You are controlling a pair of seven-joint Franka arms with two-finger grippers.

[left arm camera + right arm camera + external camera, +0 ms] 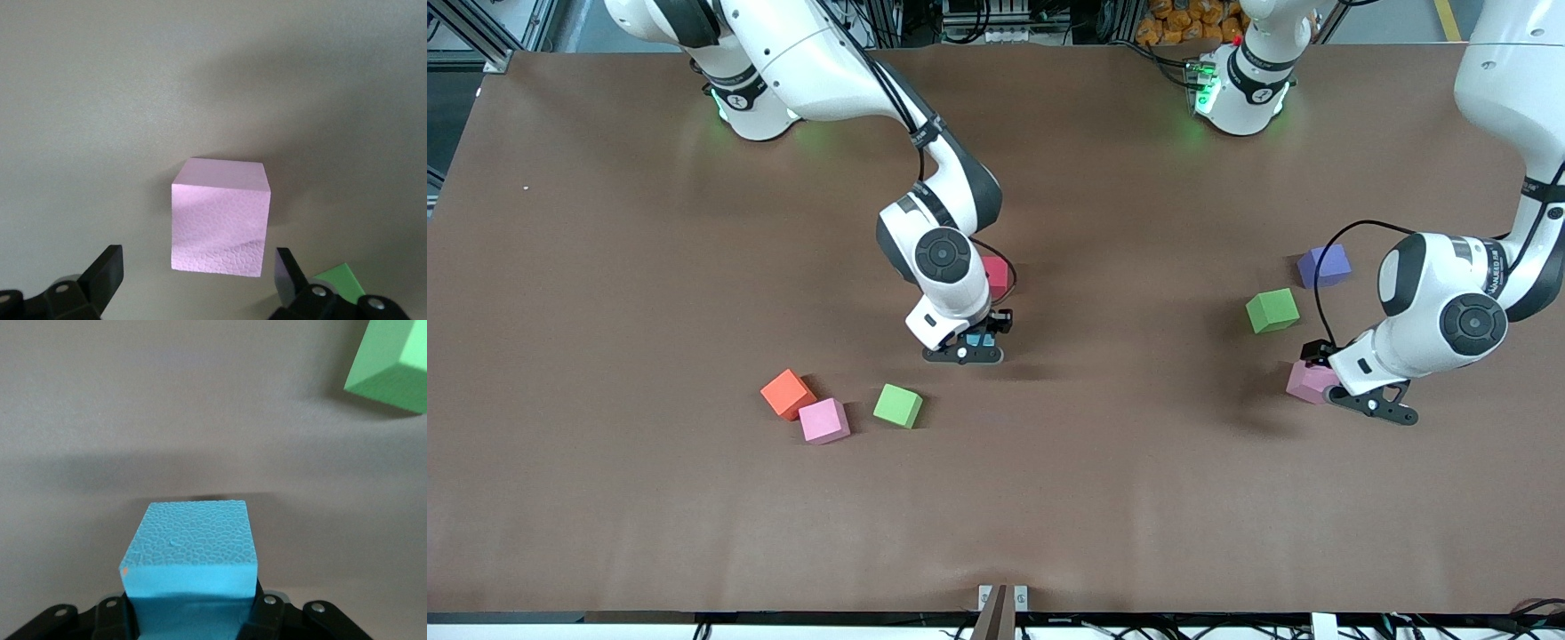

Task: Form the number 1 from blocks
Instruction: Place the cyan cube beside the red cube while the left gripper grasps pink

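I am seeing the right gripper clenching one light blue block between its fingers, low over the middle of the table. One red block is sitting on the table just beside that wrist, partly hidden by it, farther from the front camera than the gripper.

Moving outward, toward the right arm's end and nearer the front camera, three blocks are lying: one green block, one pink block and one orange block, the pink and orange touching.

The left gripper is hanging released, jaws wide, over a second pink block at the left arm's end. Farther from the front camera there, a second green block and one purple block are resting apart.

I am counting eight blocks: two green, two pink, one each otherwise.
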